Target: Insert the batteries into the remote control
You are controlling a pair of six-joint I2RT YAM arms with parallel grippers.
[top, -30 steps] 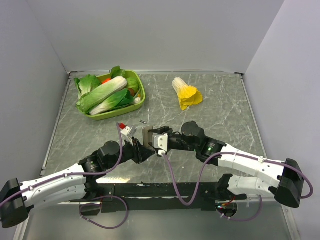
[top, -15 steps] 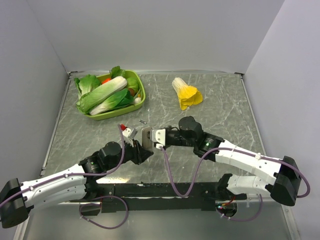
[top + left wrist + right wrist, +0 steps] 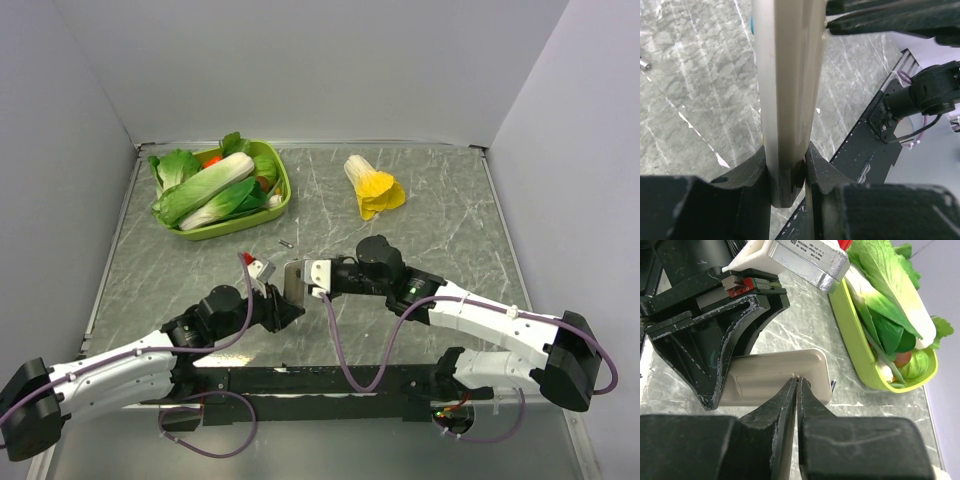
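Note:
The remote control [image 3: 293,280] is held off the table with its beige back [image 3: 775,377] turned to the right arm. My left gripper [image 3: 786,165] is shut on the remote's near end [image 3: 790,90], one finger on each face. My right gripper [image 3: 796,382] is shut, jaws together with nothing between them. Its tips touch the upper seam of the battery cover on the remote's back, and in the top view it [image 3: 310,272] meets the remote from the right. One small silver battery [image 3: 286,243] lies on the table beyond the remote, and shows in the left wrist view [image 3: 644,63].
A green basket [image 3: 283,190] full of toy greens stands at the back left, close behind the remote in the right wrist view [image 3: 860,355]. A yellow-and-white toy cabbage [image 3: 372,188] lies at the back centre. The arms' black base rail [image 3: 330,380] runs along the near edge.
My right gripper has closed from open to shut and shifted slightly left, its tips now on the remote's back. The left arm keeps its hold with the remote nearly still.

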